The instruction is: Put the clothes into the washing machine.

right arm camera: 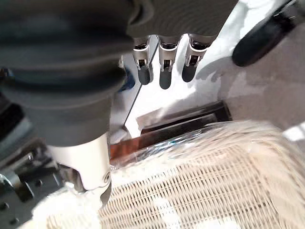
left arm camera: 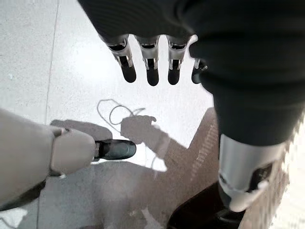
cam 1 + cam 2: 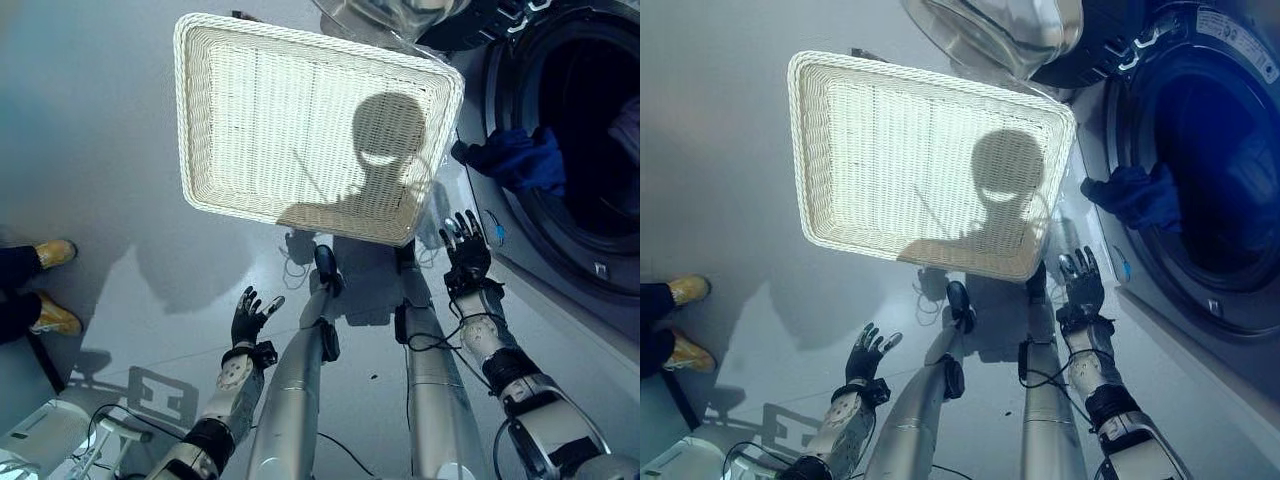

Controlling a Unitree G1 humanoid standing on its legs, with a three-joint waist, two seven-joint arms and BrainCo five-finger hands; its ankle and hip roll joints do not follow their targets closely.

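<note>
A white wicker basket (image 3: 210, 120) is raised well above the grey floor with nothing in it. To its right stands the washing machine (image 3: 600, 140) with its round door (image 3: 1000, 30) swung open. A dark blue garment (image 3: 515, 160) hangs over the drum's front rim, partly inside. My right hand (image 3: 466, 248) is open, fingers spread, low between the basket's near right corner and the machine; its fingers (image 1: 164, 71) hold nothing. My left hand (image 3: 247, 316) hangs open above the floor, near the basket's front edge, its fingers (image 2: 151, 69) straight and free.
A person's yellow shoes (image 3: 52, 285) stand at the left edge. A pale device (image 3: 60, 440) sits at the lower left corner. Bare grey floor lies left of the basket.
</note>
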